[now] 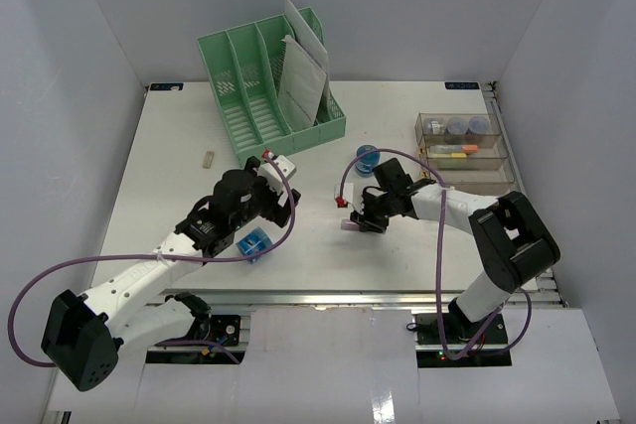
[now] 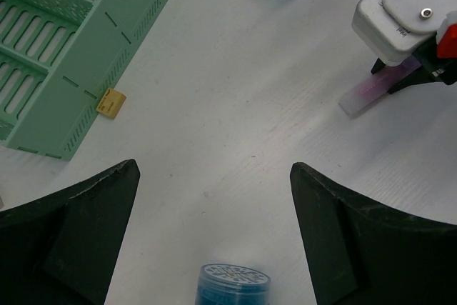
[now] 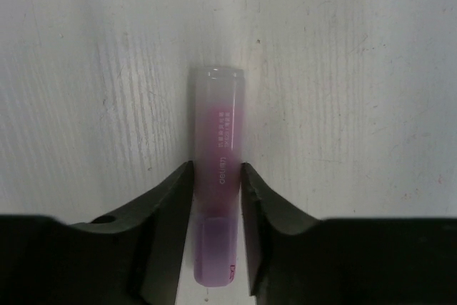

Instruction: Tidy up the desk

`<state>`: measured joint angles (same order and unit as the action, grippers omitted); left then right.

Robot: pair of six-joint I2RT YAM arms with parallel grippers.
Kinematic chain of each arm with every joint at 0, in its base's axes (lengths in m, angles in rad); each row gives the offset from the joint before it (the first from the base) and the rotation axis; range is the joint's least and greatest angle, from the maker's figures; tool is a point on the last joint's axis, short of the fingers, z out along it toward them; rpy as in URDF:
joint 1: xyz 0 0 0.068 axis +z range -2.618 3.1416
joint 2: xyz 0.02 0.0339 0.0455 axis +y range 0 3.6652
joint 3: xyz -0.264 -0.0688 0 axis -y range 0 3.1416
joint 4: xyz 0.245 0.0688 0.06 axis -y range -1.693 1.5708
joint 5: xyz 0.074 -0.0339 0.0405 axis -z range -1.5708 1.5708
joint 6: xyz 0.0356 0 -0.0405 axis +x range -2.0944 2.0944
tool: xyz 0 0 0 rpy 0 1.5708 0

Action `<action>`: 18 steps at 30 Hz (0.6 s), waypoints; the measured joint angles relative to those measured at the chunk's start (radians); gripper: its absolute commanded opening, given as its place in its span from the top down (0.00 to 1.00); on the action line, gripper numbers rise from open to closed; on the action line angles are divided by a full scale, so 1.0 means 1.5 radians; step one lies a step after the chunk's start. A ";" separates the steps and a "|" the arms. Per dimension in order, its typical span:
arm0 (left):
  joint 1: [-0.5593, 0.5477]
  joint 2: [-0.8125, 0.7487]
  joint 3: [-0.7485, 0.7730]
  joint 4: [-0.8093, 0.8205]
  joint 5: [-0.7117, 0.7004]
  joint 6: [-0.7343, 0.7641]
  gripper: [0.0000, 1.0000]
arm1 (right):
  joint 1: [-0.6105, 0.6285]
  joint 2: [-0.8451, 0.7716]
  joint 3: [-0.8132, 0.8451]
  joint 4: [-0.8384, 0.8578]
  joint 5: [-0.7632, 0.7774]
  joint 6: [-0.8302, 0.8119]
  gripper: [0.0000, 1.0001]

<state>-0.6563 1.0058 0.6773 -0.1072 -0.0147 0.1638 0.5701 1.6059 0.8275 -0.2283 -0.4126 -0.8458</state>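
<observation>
The desk (image 1: 397, 255) is a white tabletop with a metal rail at the front. My right gripper (image 1: 358, 221) is shut on a pink highlighter (image 1: 347, 226) near the middle of the desk. In the right wrist view the fingers (image 3: 171, 198) clamp the highlighter (image 3: 216, 119) on both sides, its tip low over the surface. The left wrist view shows the highlighter (image 2: 371, 92) slanting down to the desk under that gripper (image 2: 410, 69). My left gripper (image 1: 278, 208) is open and empty; in its wrist view (image 2: 214, 168) a blue jar (image 2: 233, 283) stands just below the gap.
A green slotted file rack (image 1: 258, 96) with papers (image 1: 301, 76) stands at the back left, also in the left wrist view (image 2: 57, 55). A clear compartment tray (image 1: 462, 141) sits back right. A second blue jar (image 1: 366, 159) and a tan eraser (image 1: 209, 157) lie on the desk.
</observation>
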 measured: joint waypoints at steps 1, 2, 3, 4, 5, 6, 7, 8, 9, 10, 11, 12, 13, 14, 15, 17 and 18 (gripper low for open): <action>0.000 0.000 0.000 -0.001 -0.001 0.000 0.02 | 0.000 0.000 0.001 -0.003 0.001 -0.004 0.71; 0.000 0.000 0.000 -0.002 -0.002 0.000 0.02 | 0.000 0.000 0.002 -0.005 0.003 -0.007 0.71; 0.000 0.000 0.000 -0.002 -0.003 0.000 0.02 | 0.000 0.000 0.003 -0.007 0.005 -0.008 0.72; 0.000 -0.001 0.000 -0.004 -0.004 0.000 0.02 | -0.004 -0.002 0.005 -0.010 0.009 -0.015 0.73; 0.000 -0.002 -0.001 -0.004 -0.004 0.000 0.02 | -0.011 -0.006 0.006 -0.014 0.012 -0.022 0.75; 0.000 -0.004 -0.002 -0.004 -0.004 0.000 0.02 | -0.027 -0.015 0.009 -0.021 0.014 -0.030 0.78; 0.000 -0.006 -0.003 -0.004 -0.005 0.000 0.02 | -0.047 -0.025 0.013 -0.028 0.014 -0.037 0.80; 0.000 -0.008 -0.004 -0.004 -0.005 0.000 0.02 | -0.071 -0.038 0.019 -0.034 0.011 -0.042 0.83; 0.000 -0.011 -0.006 -0.004 -0.005 0.000 0.02 | -0.102 -0.055 0.029 -0.039 0.002 -0.049 0.84; 0.000 -0.012 -0.007 -0.005 -0.005 0.000 0.02 | -0.138 -0.074 0.040 -0.041 -0.005 -0.054 0.86; 0.000 -0.013 -0.007 -0.005 -0.005 0.000 0.02 | -0.175 -0.093 0.053 -0.039 -0.011 -0.060 0.88; 0.000 -0.013 -0.007 -0.006 -0.005 0.000 0.02 | -0.211 -0.113 0.067 -0.036 -0.016 -0.067 0.89; 0.000 -0.013 -0.007 -0.007 -0.005 0.000 0.02 | -0.243 -0.132 0.077 -0.031 -0.021 -0.073 0.90; 0.000 -0.013 -0.007 -0.008 -0.005 0.000 0.02 | -0.270 -0.150 0.084 -0.024 -0.026 -0.078 0.90; 0.000 -0.013 -0.007 -0.008 -0.005 0.000 0.02 | -0.292 -0.167 0.086 -0.013 -0.029 -0.083 0.91; 0.000 -0.013 -0.007 -0.009 -0.005 0.000 0.02 | -0.321 -0.191 0.085 0.010 -0.030 -0.086 0.90; 0.000 -0.013 -0.007 -0.009 -0.005 0.000 0.02 | -0.329 -0.195 0.084 0.021 -0.027 -0.086 0.90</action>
<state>-0.6563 0.9859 0.6666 -0.1200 -0.0219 0.1636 0.0765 1.3135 0.9531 -0.1967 -0.4537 -0.9745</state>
